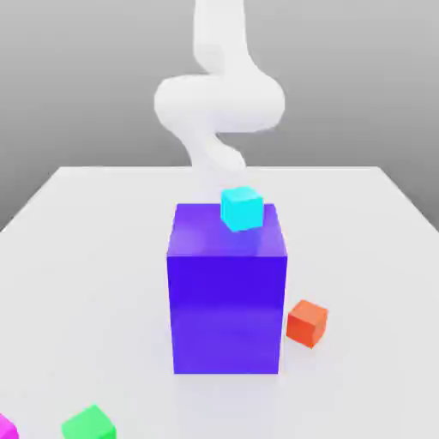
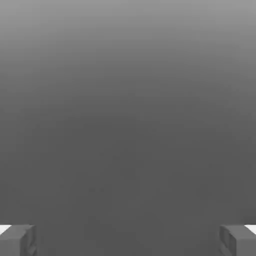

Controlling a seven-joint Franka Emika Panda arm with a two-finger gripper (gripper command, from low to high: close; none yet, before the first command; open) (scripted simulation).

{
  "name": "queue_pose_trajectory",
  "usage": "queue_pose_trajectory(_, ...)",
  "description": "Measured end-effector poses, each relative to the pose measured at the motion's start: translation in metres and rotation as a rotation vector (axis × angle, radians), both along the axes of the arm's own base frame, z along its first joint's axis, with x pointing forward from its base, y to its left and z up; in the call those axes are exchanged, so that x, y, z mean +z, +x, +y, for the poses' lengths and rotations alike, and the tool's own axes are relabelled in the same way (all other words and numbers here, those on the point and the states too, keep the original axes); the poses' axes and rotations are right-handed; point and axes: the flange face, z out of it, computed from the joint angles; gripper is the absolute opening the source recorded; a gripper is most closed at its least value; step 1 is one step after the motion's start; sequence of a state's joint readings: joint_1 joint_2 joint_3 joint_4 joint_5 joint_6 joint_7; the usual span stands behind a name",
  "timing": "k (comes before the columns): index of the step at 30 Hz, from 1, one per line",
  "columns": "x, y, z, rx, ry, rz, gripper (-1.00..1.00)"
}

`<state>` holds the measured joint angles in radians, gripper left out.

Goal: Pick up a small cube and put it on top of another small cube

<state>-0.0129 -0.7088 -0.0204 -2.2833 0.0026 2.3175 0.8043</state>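
The gripper [image 2: 128, 240] stands wide and holds nothing, its two fingertips [image 2: 17, 240] far apart against bare grey. The white arm [image 1: 219, 103] rises at the far side of the table [image 1: 94, 257], behind the purple block [image 1: 227, 300]. The magenta cube [image 1: 5, 426] lies at the near left corner, well apart from the arm, just left of the green cube [image 1: 88, 423].
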Motion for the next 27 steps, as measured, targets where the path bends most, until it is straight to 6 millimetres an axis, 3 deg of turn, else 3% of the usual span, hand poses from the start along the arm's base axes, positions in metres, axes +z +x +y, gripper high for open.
queue_pose_trajectory(7, -0.078, 0.079, -0.052, -0.099, 0.055, 0.159, 0.00)
queue_pose_trajectory(14, -0.174, 0.134, -0.112, -0.207, 0.106, 0.312, 0.00)
queue_pose_trajectory(21, -0.285, 0.160, -0.181, -0.334, 0.155, 0.461, 0.00)
queue_pose_trajectory(27, -0.388, 0.161, -0.228, -0.427, 0.186, 0.590, 0.00)
